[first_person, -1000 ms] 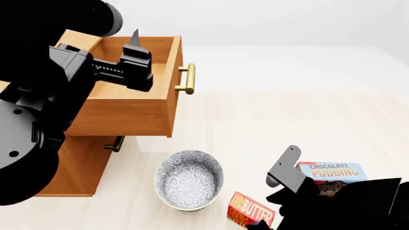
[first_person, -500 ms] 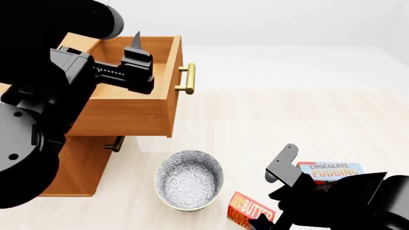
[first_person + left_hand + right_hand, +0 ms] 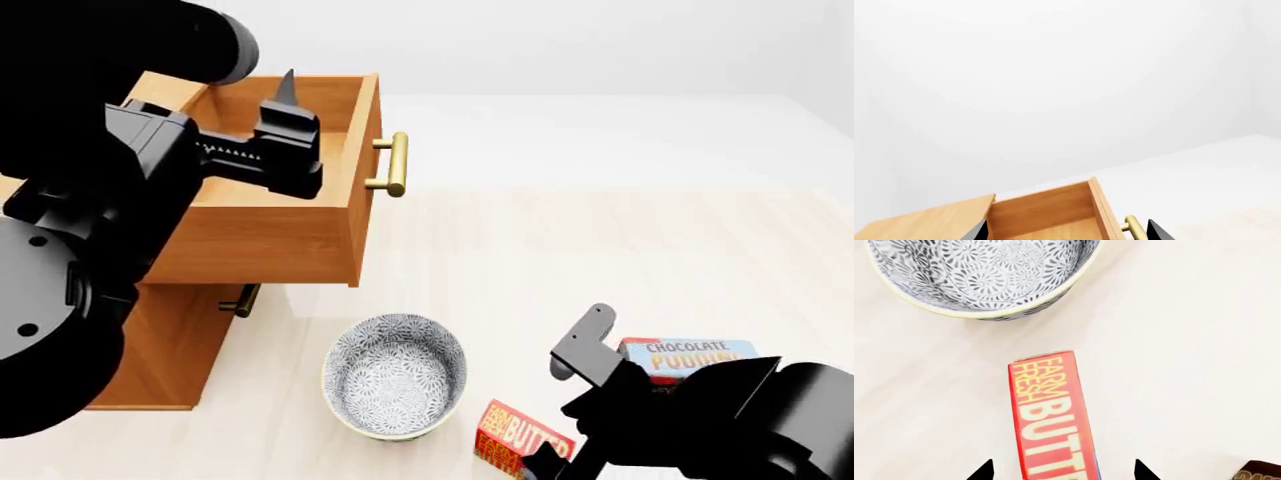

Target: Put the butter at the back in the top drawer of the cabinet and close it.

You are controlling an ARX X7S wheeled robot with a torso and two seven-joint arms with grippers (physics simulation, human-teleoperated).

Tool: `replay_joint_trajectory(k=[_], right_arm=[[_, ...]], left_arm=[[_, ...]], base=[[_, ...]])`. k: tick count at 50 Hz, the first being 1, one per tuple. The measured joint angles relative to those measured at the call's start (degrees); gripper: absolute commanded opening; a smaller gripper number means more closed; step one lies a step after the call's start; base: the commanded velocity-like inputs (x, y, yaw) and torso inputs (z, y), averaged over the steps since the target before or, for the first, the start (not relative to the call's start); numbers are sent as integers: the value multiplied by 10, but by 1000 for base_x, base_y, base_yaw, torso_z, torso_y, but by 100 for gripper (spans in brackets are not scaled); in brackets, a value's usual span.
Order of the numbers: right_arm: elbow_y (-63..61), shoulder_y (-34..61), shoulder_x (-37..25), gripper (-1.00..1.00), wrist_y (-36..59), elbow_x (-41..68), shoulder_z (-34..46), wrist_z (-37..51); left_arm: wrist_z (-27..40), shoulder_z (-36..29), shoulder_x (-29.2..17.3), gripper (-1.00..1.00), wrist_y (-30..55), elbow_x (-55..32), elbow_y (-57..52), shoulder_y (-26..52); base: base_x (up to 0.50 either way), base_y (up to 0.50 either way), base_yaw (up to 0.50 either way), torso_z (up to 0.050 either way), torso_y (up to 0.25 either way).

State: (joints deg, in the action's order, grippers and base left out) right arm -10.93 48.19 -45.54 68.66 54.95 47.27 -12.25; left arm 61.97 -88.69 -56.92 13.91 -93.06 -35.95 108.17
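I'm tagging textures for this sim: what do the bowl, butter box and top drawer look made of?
The bowl looks like glazed ceramic: black-and-white floral pattern, pale rim. The butter looks like printed cardboard: flat matte lettered faces. The top drawer looks like light-brown wood, with a brass-coloured bar handle.

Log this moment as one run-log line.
stage: pre-grasp | right gripper: open, straddling butter | left gripper: open, above open top drawer | butter: on floor beside bowl

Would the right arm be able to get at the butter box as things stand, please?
Probably yes: the right gripper hangs open with the butter between its fingertips, and the bowl stands clear beside it.
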Motion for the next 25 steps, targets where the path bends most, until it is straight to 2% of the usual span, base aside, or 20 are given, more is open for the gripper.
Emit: replay_joint_trajectory(k=[25], right_arm=[[45, -14, 16, 100, -29, -32, 32, -19]], left_arm=[[-4, 6, -4, 100, -4, -3, 1, -10]], base=[[0, 0, 0, 0, 0]])
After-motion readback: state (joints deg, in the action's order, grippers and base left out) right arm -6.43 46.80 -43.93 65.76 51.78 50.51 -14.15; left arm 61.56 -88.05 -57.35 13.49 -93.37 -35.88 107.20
